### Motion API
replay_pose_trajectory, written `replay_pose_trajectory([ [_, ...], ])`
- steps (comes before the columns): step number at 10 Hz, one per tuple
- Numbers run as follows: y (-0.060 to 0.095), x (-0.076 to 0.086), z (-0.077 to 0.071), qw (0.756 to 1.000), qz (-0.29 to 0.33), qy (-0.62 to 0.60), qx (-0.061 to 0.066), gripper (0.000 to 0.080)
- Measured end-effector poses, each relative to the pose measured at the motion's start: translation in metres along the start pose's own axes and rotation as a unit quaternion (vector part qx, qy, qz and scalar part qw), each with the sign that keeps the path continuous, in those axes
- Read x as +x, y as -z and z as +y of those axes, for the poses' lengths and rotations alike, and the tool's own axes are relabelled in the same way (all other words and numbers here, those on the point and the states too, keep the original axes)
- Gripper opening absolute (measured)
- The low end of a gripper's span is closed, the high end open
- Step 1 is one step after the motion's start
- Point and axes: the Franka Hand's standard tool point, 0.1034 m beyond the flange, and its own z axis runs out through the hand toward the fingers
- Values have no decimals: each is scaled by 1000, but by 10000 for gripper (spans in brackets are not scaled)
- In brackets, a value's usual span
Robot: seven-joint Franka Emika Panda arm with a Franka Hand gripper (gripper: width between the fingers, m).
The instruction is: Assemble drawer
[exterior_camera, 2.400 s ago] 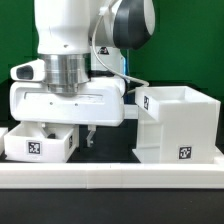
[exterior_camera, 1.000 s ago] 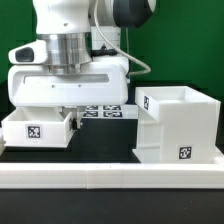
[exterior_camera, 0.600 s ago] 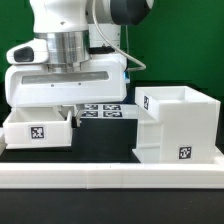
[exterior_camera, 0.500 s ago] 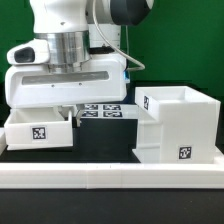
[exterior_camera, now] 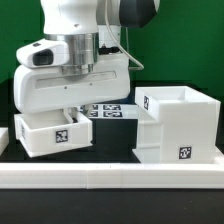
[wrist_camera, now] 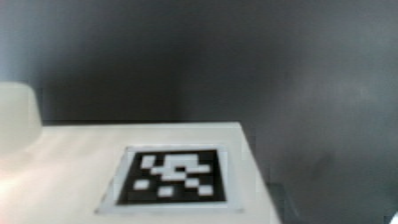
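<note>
A small white knobbed tray point(exterior_camera: 55, 135) with a square tag hangs tilted just above the black table at the exterior view's left. My gripper point(exterior_camera: 72, 116) reaches down into it from above and is shut on its wall; the fingertips are mostly hidden by the tray. The large cube-like white housing point(exterior_camera: 178, 125) stands open-topped at the exterior view's right, a short gap from the tray. The wrist view shows a white tray face point(wrist_camera: 71, 160) with its tag point(wrist_camera: 178, 178) low in the picture, very close and blurred, against a dark grey background. The second tray is out of view.
The marker board point(exterior_camera: 108, 108) lies flat on the table behind the tray and the housing. A long low white border bar point(exterior_camera: 110, 176) runs along the front edge. A green wall stands at the back.
The arm has swung toward the exterior view's right with the tray. The tray has left its flat place at the far left and now hangs tilted, closer to the housing.
</note>
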Motion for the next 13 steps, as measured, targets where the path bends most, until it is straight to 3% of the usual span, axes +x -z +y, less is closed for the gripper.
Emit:
replay_pose_trajectory([
  [3,-1,-2,2,996,-2,89,-1,42],
  [5,-2,2,-5,986,-12,164,-6,42],
  [9,-7,3,-14,946,-27,324,-4,42],
  [13,-8,-2,-8,906,-38,422,-5,42],
])
